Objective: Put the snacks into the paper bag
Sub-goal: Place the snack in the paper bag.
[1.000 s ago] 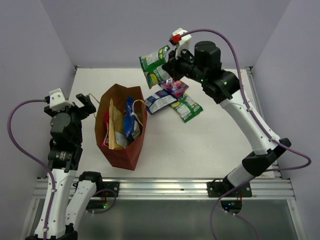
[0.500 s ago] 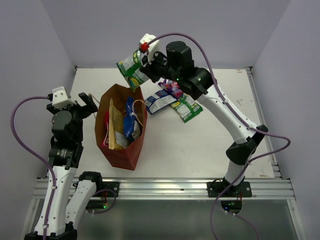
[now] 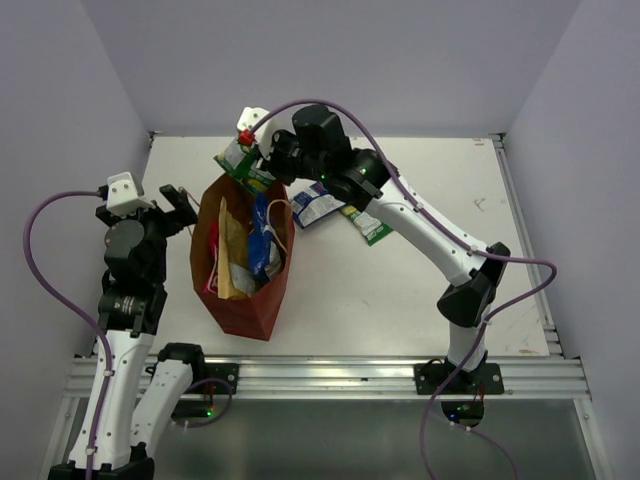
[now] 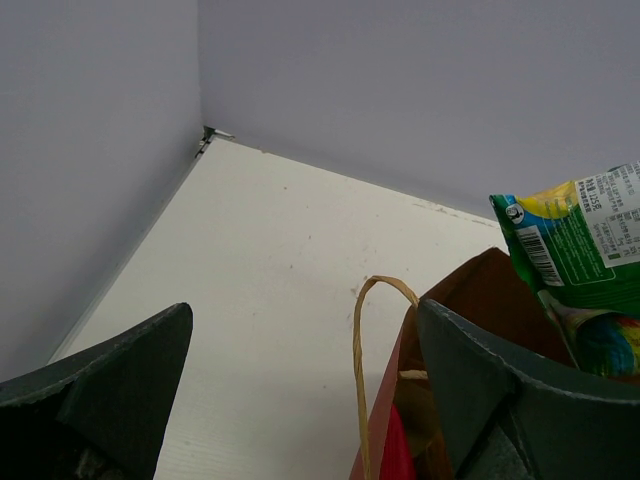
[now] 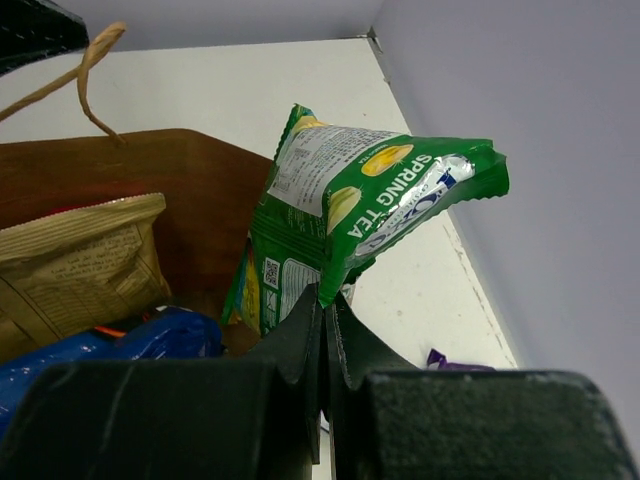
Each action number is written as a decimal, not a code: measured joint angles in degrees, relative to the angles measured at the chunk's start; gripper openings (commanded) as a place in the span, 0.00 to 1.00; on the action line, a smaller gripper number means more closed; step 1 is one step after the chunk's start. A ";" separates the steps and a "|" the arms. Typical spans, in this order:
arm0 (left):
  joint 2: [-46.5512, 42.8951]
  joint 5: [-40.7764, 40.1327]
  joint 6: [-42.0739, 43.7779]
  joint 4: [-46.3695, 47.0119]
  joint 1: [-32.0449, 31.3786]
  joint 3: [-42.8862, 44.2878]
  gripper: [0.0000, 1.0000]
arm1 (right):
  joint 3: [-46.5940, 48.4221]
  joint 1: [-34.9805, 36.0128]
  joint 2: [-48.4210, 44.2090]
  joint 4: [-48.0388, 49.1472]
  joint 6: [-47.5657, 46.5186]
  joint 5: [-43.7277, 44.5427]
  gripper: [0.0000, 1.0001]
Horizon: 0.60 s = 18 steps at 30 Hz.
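The paper bag (image 3: 243, 300) stands open at the left centre, with a tan-gold packet (image 3: 232, 250), a blue packet (image 3: 262, 240) and a pink-red packet (image 3: 211, 262) inside. My right gripper (image 3: 258, 160) is shut on a green snack packet (image 3: 238, 162) and holds it over the bag's far rim. In the right wrist view the gripper (image 5: 326, 300) pinches the packet's (image 5: 350, 220) lower edge above the bag's inner wall (image 5: 150, 170). My left gripper (image 3: 178, 208) is open and empty just left of the bag; its view shows the loop handle (image 4: 360, 370) between its jaws.
A small blue-white packet (image 3: 318, 203) and another green packet (image 3: 368, 225) lie on the white table right of the bag, partly under my right arm. A purple packet corner (image 5: 455, 362) shows in the right wrist view. Grey walls close the back and sides.
My right arm has swung left with the green packet, from above the loose packets to over the bag's far rim. The left arm has barely moved.
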 measured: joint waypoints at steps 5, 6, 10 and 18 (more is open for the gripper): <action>0.09 0.42 0.00 0.00 0.00 0.00 0.97 | -1.60 0.24 0.00 0.04 -3.26 1.09 0.00; 0.09 0.42 0.00 0.02 0.00 0.00 0.97 | -2.23 0.33 0.00 0.07 -3.87 1.09 0.00; 0.09 0.46 0.00 0.00 0.00 0.00 0.97 | -4.07 0.50 0.00 -1.03 -5.88 1.07 0.00; 0.09 0.66 0.00 0.00 0.00 0.00 0.97 | -4.28 1.22 0.00 -3.74 -8.07 0.81 0.16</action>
